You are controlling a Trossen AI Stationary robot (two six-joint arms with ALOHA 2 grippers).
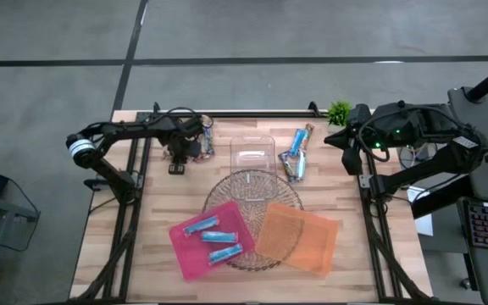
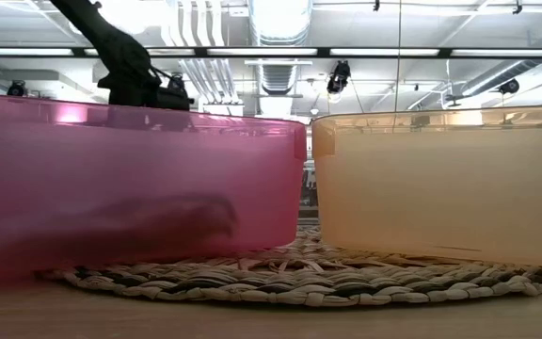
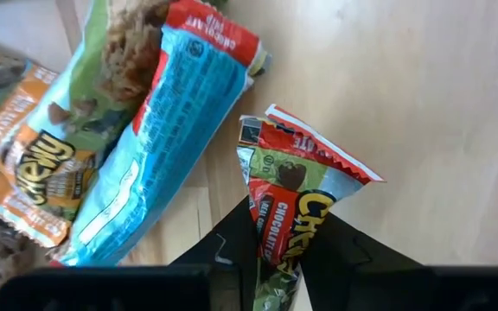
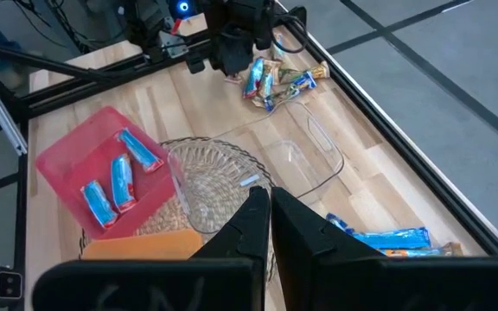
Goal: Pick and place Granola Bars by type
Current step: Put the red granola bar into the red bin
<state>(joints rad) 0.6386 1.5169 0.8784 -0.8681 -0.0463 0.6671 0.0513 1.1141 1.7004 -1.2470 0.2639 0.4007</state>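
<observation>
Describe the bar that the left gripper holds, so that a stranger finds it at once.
At the wooden table's far left corner lies a heap of wrapped bars. The left gripper pinches a red and green Chewy bar there; its neighbour is light blue.

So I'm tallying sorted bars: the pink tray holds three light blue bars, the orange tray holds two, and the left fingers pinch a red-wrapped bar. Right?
Not quite. The orange tray is empty in the high view. The pink tray does hold three light blue bars, and the left gripper fingers do pinch a red-wrapped bar.
</observation>
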